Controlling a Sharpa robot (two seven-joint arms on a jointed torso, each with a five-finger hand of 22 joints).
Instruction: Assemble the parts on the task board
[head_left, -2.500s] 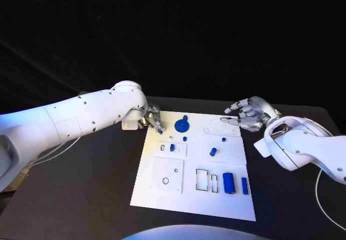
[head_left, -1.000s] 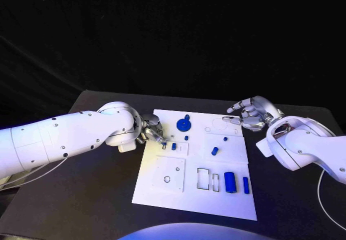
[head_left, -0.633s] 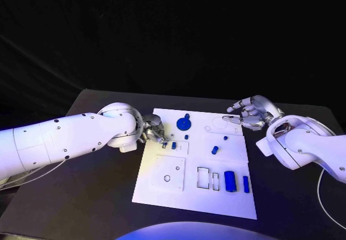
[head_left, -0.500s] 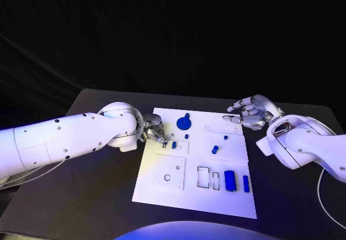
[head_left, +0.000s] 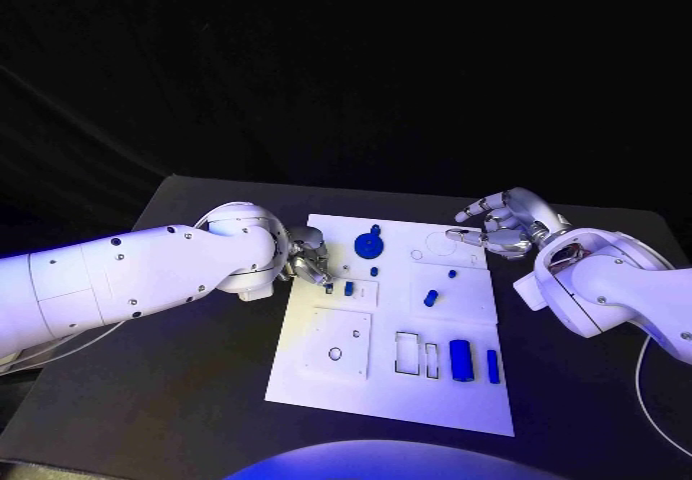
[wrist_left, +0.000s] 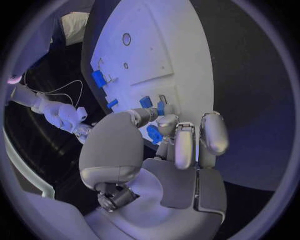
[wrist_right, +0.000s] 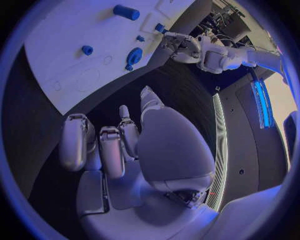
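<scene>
A: On the black table (head_left: 173, 400), does the white task board (head_left: 346, 400) carry any writing or label?

B: None that I can read; its face shows only outlined recesses and small holes.

A: How is the left hand (head_left: 307, 258) posed?

B: It sits at the board's far-left edge, fingers curled downward. In the left wrist view, the left hand (wrist_left: 164, 145) has a small blue part (wrist_left: 154, 134) pinched between thumb and fingertips, just above the board.

A: And the right hand (head_left: 500, 225)?

B: It hovers off the board's far-right corner, fingers apart and loosely bent, holding nothing. The right wrist view shows the same hand (wrist_right: 125, 145) with nothing in its palm.

A: What do the parts look like?

B: Blue, small, mixed shapes. A round disc part (head_left: 366, 243) lies at the far middle of the board. A short peg (head_left: 430, 297) lies right of centre. A thick block (head_left: 460, 359) and a thin bar (head_left: 492, 366) lie side by side near the board's near-right corner, beside two outlined slots (head_left: 417, 359).
</scene>
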